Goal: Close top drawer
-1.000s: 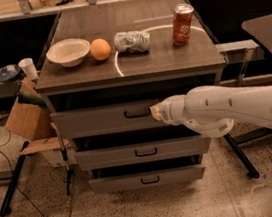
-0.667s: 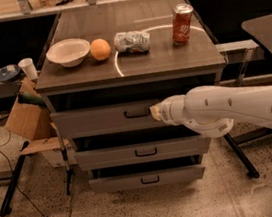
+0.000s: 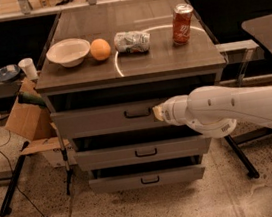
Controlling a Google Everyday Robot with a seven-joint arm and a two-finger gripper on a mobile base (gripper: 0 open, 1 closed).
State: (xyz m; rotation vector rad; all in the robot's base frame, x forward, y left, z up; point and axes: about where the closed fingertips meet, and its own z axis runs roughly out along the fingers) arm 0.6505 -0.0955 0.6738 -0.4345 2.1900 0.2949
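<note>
The top drawer (image 3: 102,120) is the wide grey front just under the table top, with a small dark centre pull handle (image 3: 137,113). It stands out a little from the cabinet, with a dark gap above it. My gripper (image 3: 157,113) is at the end of the white arm that reaches in from the right. Its tip touches the drawer front just right of the handle. The fingers are visible from this side at the tip.
Two shorter grey drawers (image 3: 143,153) (image 3: 147,179) sit below. On the table top (image 3: 169,60) are a white bowl (image 3: 68,52), an orange (image 3: 100,49), a crumpled bag (image 3: 132,41) and a red can (image 3: 182,23). A cardboard box (image 3: 26,121) stands at the left.
</note>
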